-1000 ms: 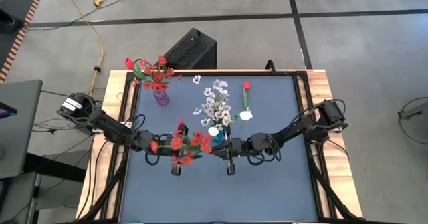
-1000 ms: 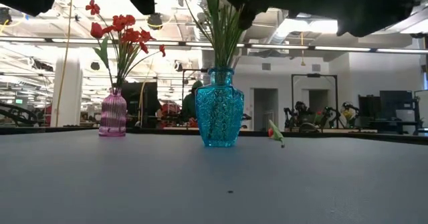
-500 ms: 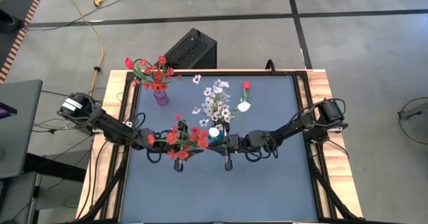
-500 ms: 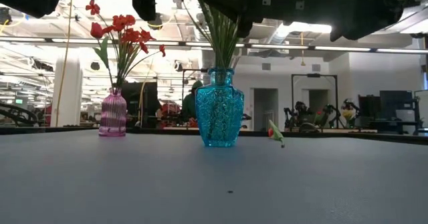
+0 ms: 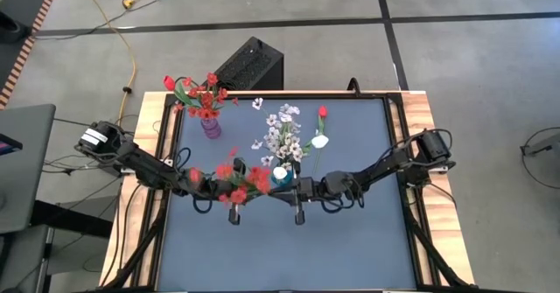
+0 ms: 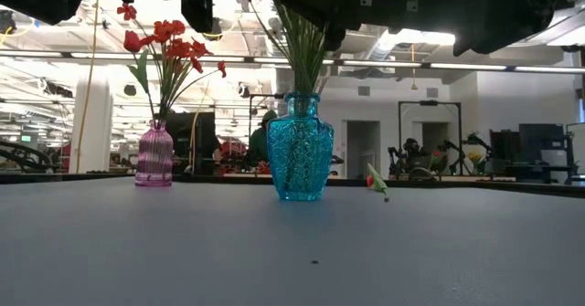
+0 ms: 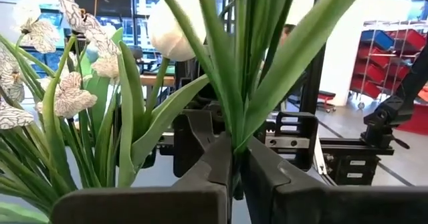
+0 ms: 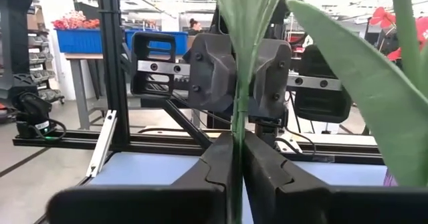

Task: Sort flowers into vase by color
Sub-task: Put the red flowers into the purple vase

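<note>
My left gripper [image 7: 235, 177] is shut on a spray of red flowers [image 5: 229, 184] above the table's middle [image 5: 247, 195]. My right gripper [image 8: 237, 177] faces it close by [image 5: 293, 191], shut on the same spray [image 5: 320, 141]. Between and behind them a blue vase [image 6: 300, 146] stands on its base and holds white flowers [image 5: 282, 136]. A pink vase [image 6: 154, 155] at the far left holds red flowers [image 5: 201, 96]. My left gripper pinches the red spray's green stems [image 7: 234, 127] between its two fingers, which reach in level from the table's left. The stems and leaves rise upright from the fingers, clear of the table. My right gripper pinches the red spray's green stems [image 8: 237, 117] between its two fingers, which reach in level from the table's right and lie across them. The stems and their leaves rise above the fingers, clear of the table.
A red tulip [image 5: 322, 112] lies on the mat at the far right of the blue vase and also shows in the low view [image 6: 375, 180]. A small white bloom [image 5: 257, 103] leans out of the blue vase toward the far edge. The mat's near half [image 5: 280, 249] is bare.
My right gripper has gone a little toward the far edge, and the white tulip's bloom has swung toward the far edge. The red spray in my left gripper has shifted a little toward the left and far edges. My left gripper has closed, and my right has stayed shut.
</note>
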You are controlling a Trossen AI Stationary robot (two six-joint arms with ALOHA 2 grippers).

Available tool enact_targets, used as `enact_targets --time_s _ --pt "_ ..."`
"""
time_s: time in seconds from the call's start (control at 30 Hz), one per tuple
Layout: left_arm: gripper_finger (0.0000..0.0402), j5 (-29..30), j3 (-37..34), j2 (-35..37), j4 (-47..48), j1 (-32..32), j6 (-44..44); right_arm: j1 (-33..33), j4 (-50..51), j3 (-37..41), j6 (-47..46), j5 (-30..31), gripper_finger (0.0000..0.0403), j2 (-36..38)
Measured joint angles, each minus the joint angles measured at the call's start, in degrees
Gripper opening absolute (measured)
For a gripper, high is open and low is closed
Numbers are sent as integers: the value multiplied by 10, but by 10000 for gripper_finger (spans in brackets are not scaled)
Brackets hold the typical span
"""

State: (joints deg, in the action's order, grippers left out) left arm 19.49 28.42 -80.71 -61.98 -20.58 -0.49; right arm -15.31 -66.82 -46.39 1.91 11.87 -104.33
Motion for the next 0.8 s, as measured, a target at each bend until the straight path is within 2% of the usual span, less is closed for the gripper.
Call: enact_targets --time_s 0.23,0.37,0.5,0.6,0.8 --pt "1 -2 0 1 0 0 -16 -13 22 0 0 0 113 17" --pt "1 -6 0 32 23 -1 -17 -22 110 0 -4 0 161 56" --pt "0 -6 0 111 111 -5 -17 -37 232 0 -4 0 203 108" --pt "0 17 0 193 204 -18 -8 -49 323 0 -4 0 223 148" --pt "0 136 0 371 424 -55 2 -64 430 0 -3 0 229 198"
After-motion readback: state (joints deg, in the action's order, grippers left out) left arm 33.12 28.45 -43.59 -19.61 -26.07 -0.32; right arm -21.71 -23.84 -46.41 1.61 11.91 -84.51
